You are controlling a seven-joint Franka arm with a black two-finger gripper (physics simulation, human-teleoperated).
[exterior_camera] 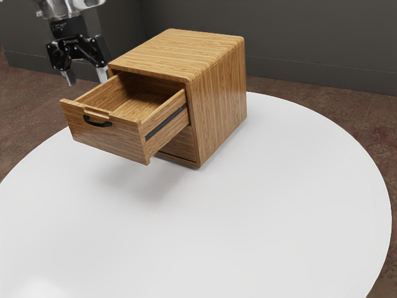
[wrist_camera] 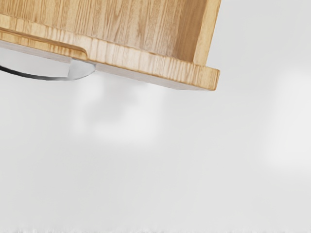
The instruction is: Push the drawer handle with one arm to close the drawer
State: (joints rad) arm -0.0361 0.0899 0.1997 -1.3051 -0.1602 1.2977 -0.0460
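Observation:
The gripper hangs at the exterior view's upper left, behind and above the drawer's far side wall, with its two fingertips apart and nothing between them. The wooden drawer is pulled well out of its cabinet and looks hollow inside. On its front panel sits a dark curved handle, which the gripper does not touch. Seen from above in the wrist view are the drawer's front edge and the curved handle.
The wooden cabinet stands on a round white table, near its far edge. Dark grey walls rise behind, over a brown floor. White tabletop lies in front of the drawer.

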